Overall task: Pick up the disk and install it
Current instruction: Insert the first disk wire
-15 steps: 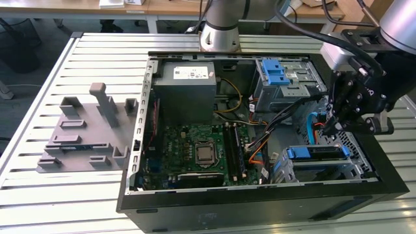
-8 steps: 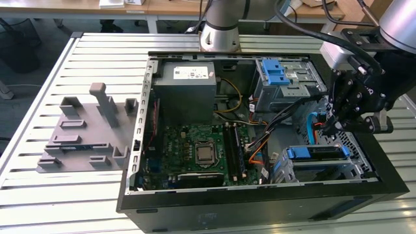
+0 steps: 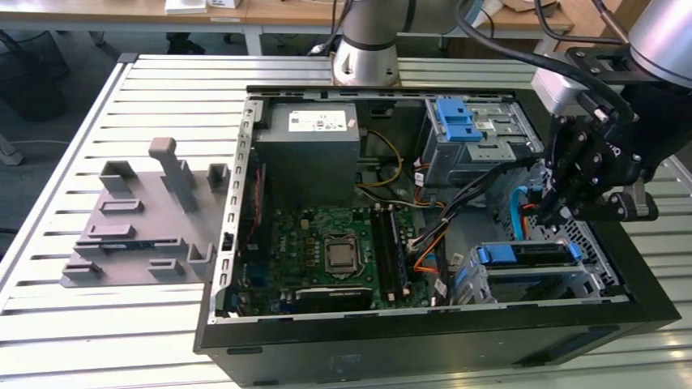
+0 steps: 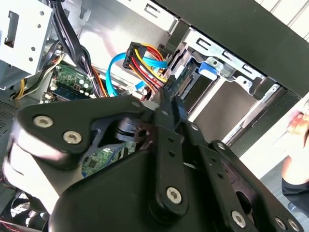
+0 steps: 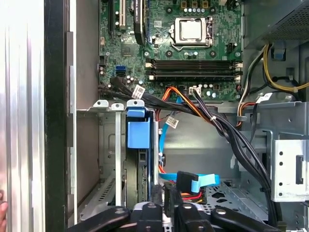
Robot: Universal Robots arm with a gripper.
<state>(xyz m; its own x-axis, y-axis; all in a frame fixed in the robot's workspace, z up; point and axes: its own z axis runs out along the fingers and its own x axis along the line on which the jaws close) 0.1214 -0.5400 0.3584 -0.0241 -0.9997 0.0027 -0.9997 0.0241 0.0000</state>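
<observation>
- The arm [image 3: 373,36] at the exterior view's top centre was silver-grey, with a rounded grey joint at upper right.
- Black cables looped along it.
- The gripper [image 3: 589,174] was black, with linked bars.
- In the second wrist view, silver screws [image 4: 174,195] studded its links.

disk [image 5: 138,140]: mostly hidden in its bay (blue bracket shows) | hand [image 4: 295,126]: blurred, cut off at edge

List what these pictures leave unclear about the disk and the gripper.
- Disk: in the first wrist view it stands edge-on in the drive cage; its blue bracket hides its label.
- Gripper: in the second wrist view its own linkage leaves the cable plug beyond in view; contact cannot be told.
</observation>
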